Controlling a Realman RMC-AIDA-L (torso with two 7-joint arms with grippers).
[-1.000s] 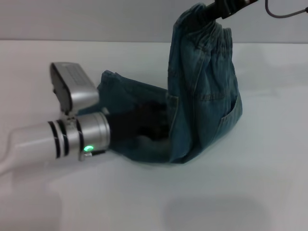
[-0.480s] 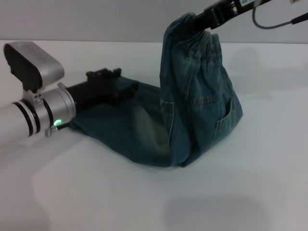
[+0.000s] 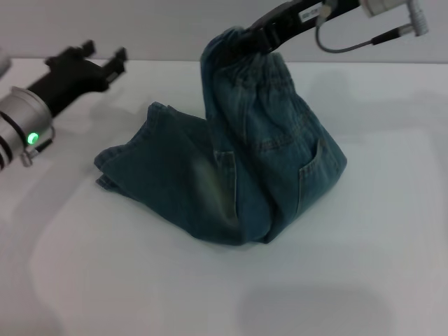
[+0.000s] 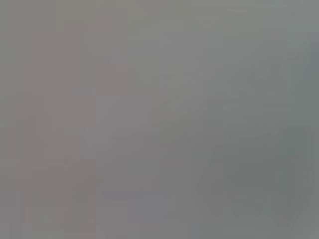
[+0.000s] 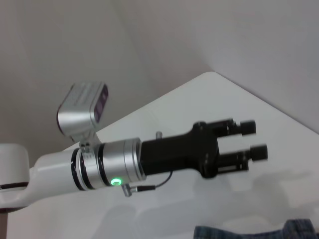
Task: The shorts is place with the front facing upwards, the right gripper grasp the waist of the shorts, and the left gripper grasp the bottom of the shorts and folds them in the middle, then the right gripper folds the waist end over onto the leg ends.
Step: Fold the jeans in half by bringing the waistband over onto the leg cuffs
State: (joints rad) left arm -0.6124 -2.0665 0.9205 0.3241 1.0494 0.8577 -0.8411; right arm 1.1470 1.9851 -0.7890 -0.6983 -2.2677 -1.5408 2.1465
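Fingers of the right gripper [image 3: 246, 40] are clamped on the waist of the shorts [image 3: 241, 56], held above the table [image 3: 364, 231]. Left gripper [image 3: 103, 57] is spread, empty, off to the left. Waist should arc leftward, low, and land square on the leg ends [image 3: 112, 168].

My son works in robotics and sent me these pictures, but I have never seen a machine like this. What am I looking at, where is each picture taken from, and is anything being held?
This is a two-armed robot folding clothes. The wide picture comes from a camera on its head, looking down at a white table. On the table lie denim shorts. The right gripper, a black claw, is shut on the ruffled waistband and holds that end up over the legs, which lie flat. The left gripper, with the green light, is open, holds nothing and is off to the side. The other two pictures come from wrist cameras: the right wrist's shows the left gripper from across the table, and the left wrist's shows only plain grey.
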